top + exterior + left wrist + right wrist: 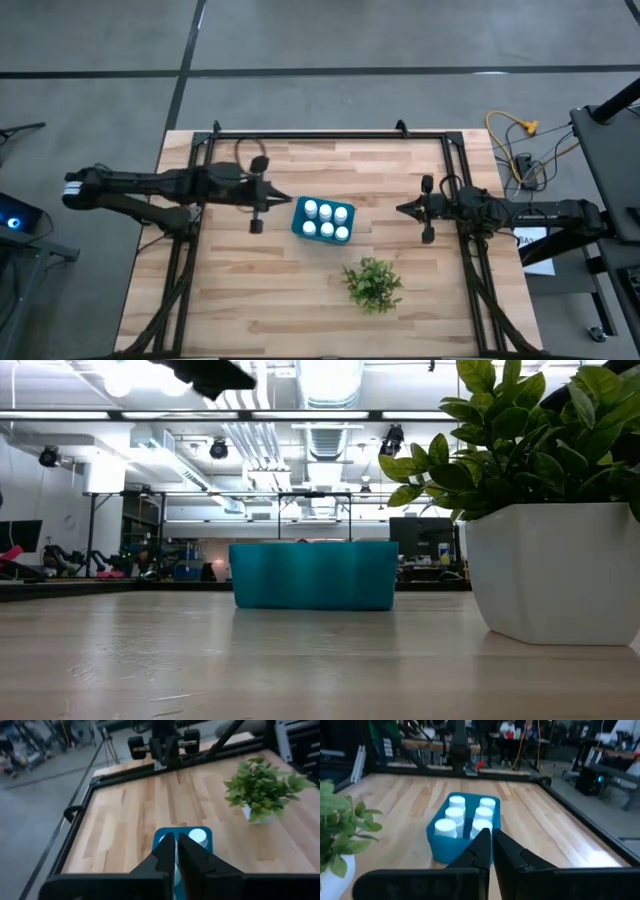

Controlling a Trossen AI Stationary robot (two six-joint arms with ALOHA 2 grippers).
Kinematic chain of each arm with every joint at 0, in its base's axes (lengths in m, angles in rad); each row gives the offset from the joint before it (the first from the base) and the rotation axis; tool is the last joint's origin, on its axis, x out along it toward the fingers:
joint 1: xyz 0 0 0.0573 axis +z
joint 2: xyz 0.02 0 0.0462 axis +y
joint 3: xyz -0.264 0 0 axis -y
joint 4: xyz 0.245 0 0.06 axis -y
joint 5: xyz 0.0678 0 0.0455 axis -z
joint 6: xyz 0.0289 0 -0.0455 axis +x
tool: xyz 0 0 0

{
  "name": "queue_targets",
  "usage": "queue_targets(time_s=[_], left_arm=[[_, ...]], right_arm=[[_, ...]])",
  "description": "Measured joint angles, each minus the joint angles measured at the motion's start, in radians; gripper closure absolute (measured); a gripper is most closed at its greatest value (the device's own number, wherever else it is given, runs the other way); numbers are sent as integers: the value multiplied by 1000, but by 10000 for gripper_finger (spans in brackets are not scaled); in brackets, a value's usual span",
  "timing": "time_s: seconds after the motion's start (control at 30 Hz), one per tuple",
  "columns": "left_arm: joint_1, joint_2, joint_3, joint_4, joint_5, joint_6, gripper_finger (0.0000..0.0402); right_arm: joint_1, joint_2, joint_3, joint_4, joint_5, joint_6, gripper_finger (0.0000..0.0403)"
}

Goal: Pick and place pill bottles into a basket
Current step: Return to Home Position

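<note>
White pill bottles [445,827], six, upright in teal basket [310,575] on desk [250,300]. Likely light, rigid, slick; best pinched around the body. Closed left jaws beside basket; closed right jaws farther off.

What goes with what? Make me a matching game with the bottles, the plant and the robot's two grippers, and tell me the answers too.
Things:
1. bottles
2. plant
3. left gripper
4. right gripper

Where or how:
A. shut, farther from the basket
B. in a white pot
C. shut, tips right beside the basket
D. all six inside the basket

Pairs: 1-D, 2-B, 3-C, 4-A.
</note>
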Motion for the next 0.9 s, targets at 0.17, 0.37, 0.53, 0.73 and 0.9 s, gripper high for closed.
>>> queue_targets(time_s=[0.17,0.37,0.53,0.73,0.9], left_arm=[[0,-133,-201,141,46,17,400],[0,-241,-368,224,79,42,400],[0,-347,-488,309,88,17,400],[0,-510,-589,324,130,-14,400],[0,-593,-658,315,138,-35,400]], right_arm=[[0,0,-32,58,-3,-9,394],[0,-1,-33,151,-3,0,394],[-1,-2,-33,210,-3,-15,394],[-1,-24,-33,212,5,-19,394],[-3,-58,-33,166,5,-31,394]])
